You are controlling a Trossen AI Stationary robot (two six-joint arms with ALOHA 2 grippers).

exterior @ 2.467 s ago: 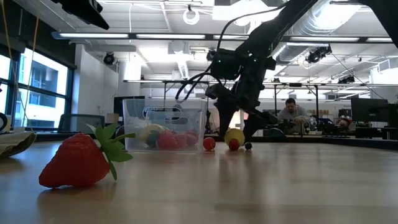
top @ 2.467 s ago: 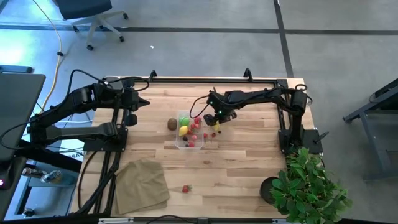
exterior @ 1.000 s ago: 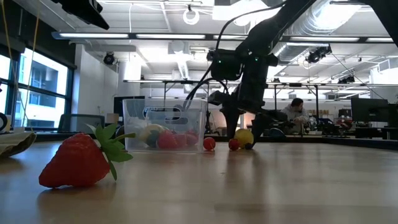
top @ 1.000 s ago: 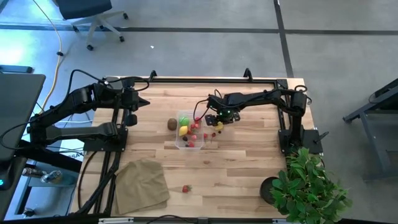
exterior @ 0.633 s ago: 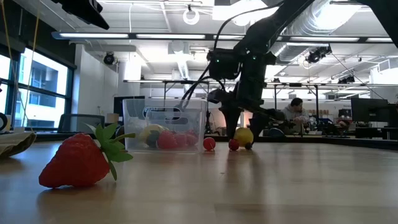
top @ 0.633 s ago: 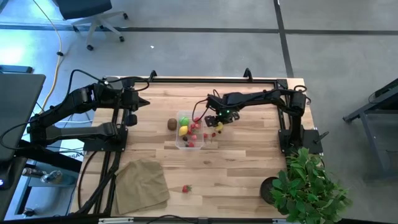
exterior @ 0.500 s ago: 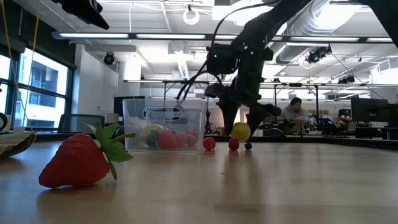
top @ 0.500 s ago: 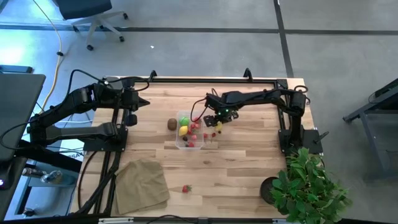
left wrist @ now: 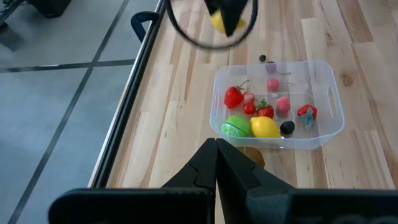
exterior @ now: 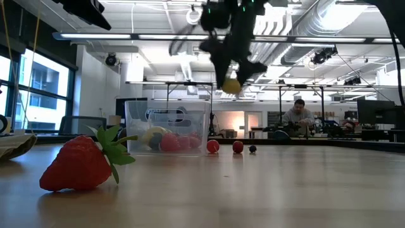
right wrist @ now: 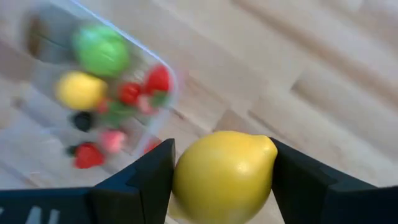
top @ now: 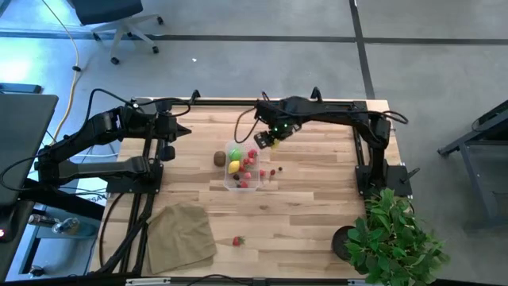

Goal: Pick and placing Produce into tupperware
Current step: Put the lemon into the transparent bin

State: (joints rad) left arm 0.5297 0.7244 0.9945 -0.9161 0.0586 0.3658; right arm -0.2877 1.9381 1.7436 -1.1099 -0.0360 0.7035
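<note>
The tub (top: 244,166) sits near the middle of the table (top: 317,214), clear-walled, and serves as the landmark here. Inside it lie a green ball (left wrist: 236,125), a lemon (left wrist: 265,127), a dark berry (left wrist: 286,128) and several red and pink berries (left wrist: 234,97).

The right gripper (top: 266,141) hangs in the air above the tub's far right corner, well off the table in the low view. Its two fingers (right wrist: 140,177) clamp a second lemon (right wrist: 222,175) between them, one on each side, so the jaws stand wide around the fruit. In the high view this lemon (top: 264,141) shows as a yellow spot just beyond the tub's rim.

A kiwi (top: 219,159) rests on the wood just left of the tub, close to its wall but whether touching cannot be told. Right of the tub, three small berries lie on the table: two red ones (exterior: 212,146) near the tub and a tiny dark one (exterior: 252,149) farthest out.

A strawberry (top: 237,241) lies well apart from the tub, toward the near edge, and a tan cloth (top: 181,237) lies to its left.

The left gripper (top: 176,131) waits well to the left of the tub, near the table's far left corner, its fingers (left wrist: 214,171) pressed together with nothing between them.

A potted plant (top: 393,238) stands at the near right corner, far from the tub.
</note>
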